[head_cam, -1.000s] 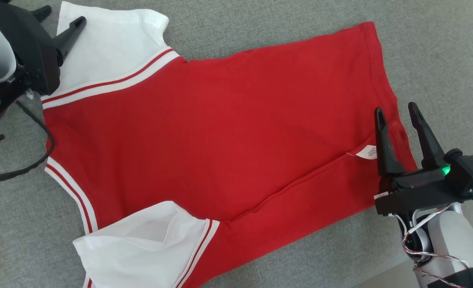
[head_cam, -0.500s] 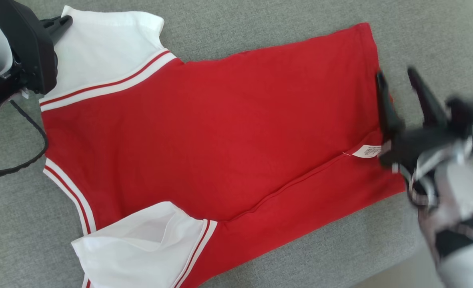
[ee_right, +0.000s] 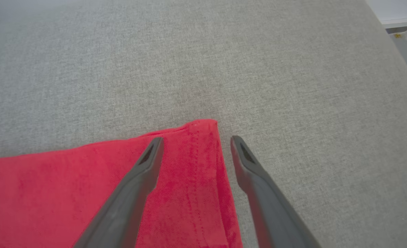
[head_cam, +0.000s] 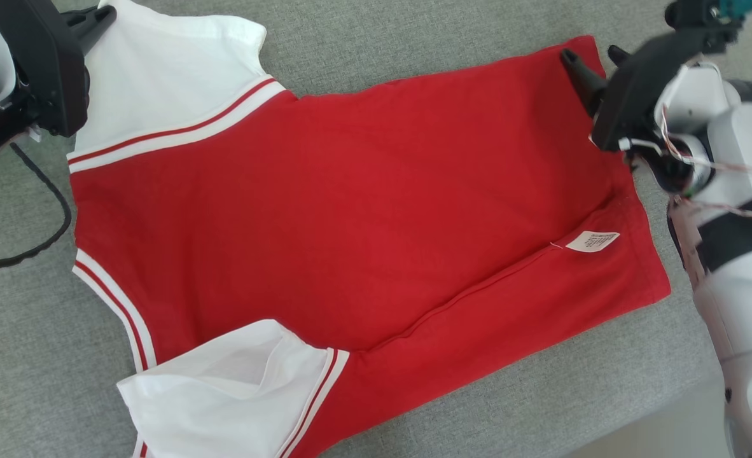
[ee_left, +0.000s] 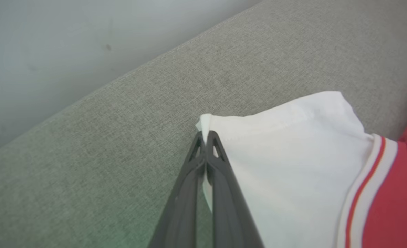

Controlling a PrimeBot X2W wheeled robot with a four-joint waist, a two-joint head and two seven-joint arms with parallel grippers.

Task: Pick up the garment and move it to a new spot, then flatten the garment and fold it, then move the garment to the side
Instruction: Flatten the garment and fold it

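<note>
- The garment [head_cam: 363, 210], a red shirt with white sleeves, lies spread flat on the grey upholstered surface [head_cam: 414, 38].
- Long axis: runs left to right across the head view and rises slightly toward the right. The shoulder end points to the robot's left and the hem [head_cam: 630, 191] to its right.
- One white sleeve [head_cam: 160, 83] lies at the upper left and the other white sleeve [head_cam: 223, 388] at the lower left. Each joins the red body along a red-and-white striped band.
- A diagonal seam or fold line crosses the near part of the body. A small white label [head_cam: 593, 241] lies at its hem end.
- Left gripper [ee_left: 206, 136]: clamped on the garment. The fingers are pressed together with the outer corner of the far sleeve pinched between the tips.
- Right gripper [ee_right: 196, 140]: released, with the fingers spread. It straddles the far hem corner [ee_right: 203, 127], one finger over red cloth and the other over the grey surface. Contact with the cloth cannot be determined.
- A black cable [head_cam: 45, 242] lies on the surface to the left of the garment.
</note>
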